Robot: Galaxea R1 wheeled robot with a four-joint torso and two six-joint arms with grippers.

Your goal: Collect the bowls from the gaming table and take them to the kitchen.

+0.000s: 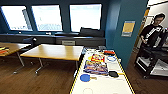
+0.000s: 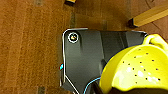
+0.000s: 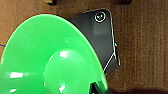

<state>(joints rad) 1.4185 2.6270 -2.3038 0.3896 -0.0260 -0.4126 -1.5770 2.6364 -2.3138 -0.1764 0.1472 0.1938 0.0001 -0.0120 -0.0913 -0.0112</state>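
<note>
Long white gaming table (image 1: 100, 86) with yellow edge stripes dead ahead, running from near to far. On it: blue paddle (image 1: 85, 77) near left, black paddle (image 1: 113, 74) to its right, colourful boxes (image 1: 96, 67) mid-table, white plate with blue rim (image 1: 111, 59) farther right. No bowls seen on the tabletop.

Yellow bowl (image 2: 136, 71) large in left wrist view, dotted with small holes, right up against the camera over brown wooden floor (image 2: 30, 50). Probably carried by the left arm, hence clear of the table. Fingers not made out: cannot tell whether closed on it.

Green bowl (image 3: 50, 57) equally close in right wrist view, rim sweeping over the dark robot plate, above brown carpet-like floor. Likely carried on the right side too; grip itself cannot be told.

Judging by this, both bowls already off the table, one per arm so neither needs stacking. Kitchen leg of the task not yet done.

Wooden tables (image 1: 55, 52) to the left, person (image 1: 153, 30) with a rig far right by the doorway.
</note>
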